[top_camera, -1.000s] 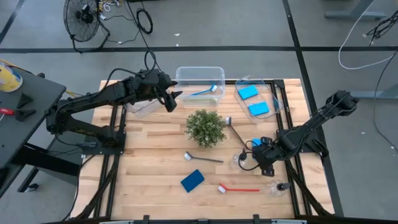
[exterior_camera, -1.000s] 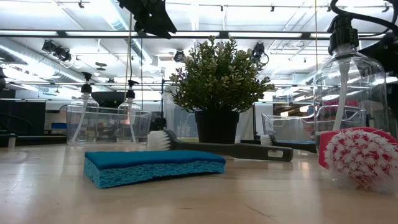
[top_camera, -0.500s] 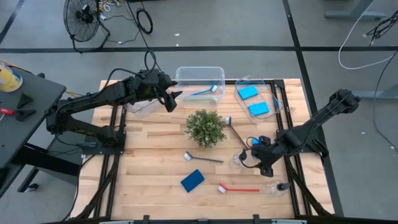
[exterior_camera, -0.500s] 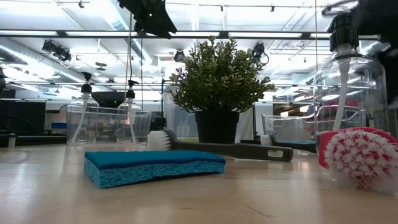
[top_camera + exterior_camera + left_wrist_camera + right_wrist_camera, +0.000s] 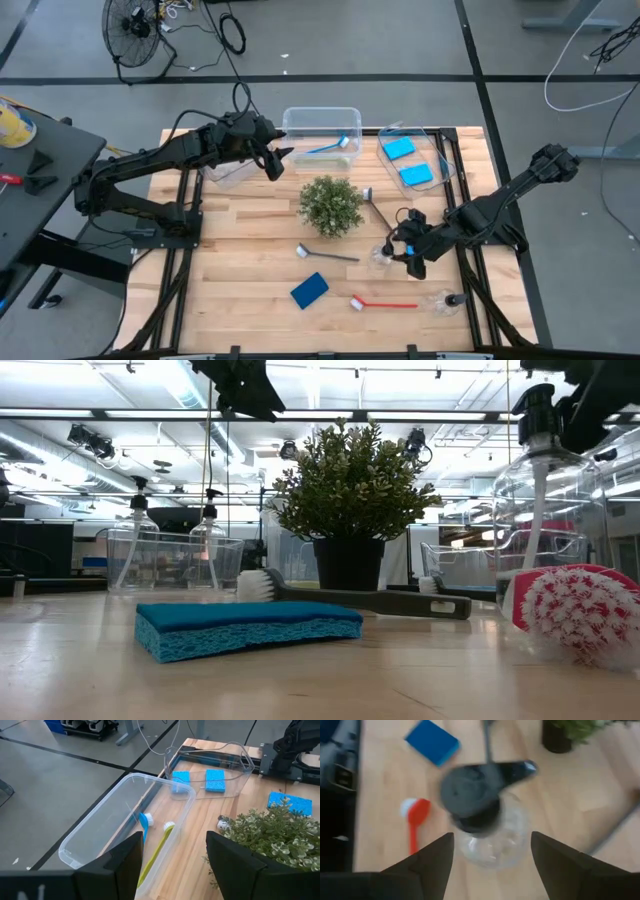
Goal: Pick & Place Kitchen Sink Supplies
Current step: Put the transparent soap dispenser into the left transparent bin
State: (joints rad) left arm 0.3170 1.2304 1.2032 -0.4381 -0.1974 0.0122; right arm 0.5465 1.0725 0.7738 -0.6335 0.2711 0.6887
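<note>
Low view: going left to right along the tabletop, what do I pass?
Blue sponge → dark grey brush behind it, in front of the potted plant → red brush head, with a clear bottle standing behind it.

Open wood along the table's left and front-left edge.
I see the plant (image 5: 330, 205) blocking the centre — brushes, a sponge (image 5: 309, 290) and bottles crowd the front-right, bins (image 5: 322, 131) line the far edge.
</note>
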